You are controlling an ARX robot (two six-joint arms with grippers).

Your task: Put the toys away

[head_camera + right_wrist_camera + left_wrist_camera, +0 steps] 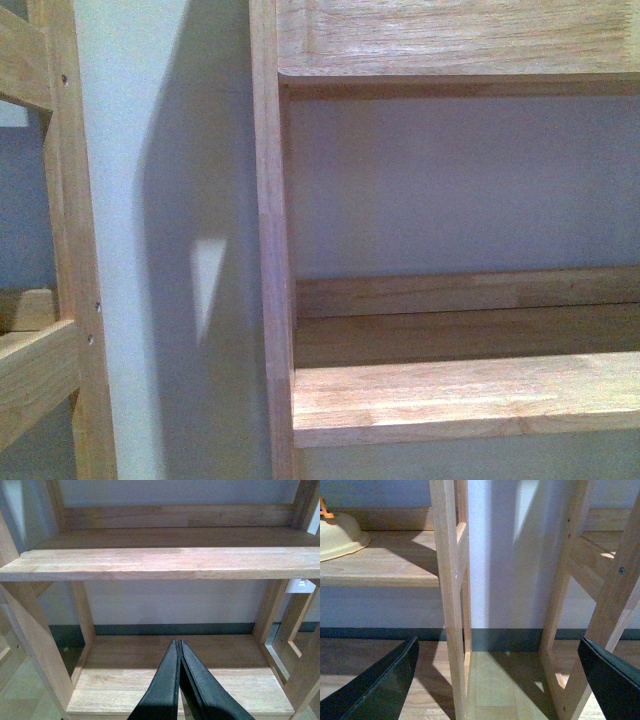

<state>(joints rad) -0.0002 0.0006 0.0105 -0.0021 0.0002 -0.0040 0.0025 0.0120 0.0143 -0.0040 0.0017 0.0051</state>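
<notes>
The wooden shelf unit (460,400) is filling the front view, which is showing neither arm and no toy. The left gripper (497,680) is hanging wide open before two shelf frames, while the right gripper (179,680) is pressing its jaws together, empty, over a low board. Only the left wrist view is catching a cream round toy (340,540) sitting on a shelf; the yellow-orange plush is appearing nowhere.

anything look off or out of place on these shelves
Nothing stands out. The wooden shelf boards sit level and undamaged, with no spills. A cream rounded object rests upright at one shelf's edge, mostly cut off. The left gripper is open, the right gripper shut and empty.
</notes>
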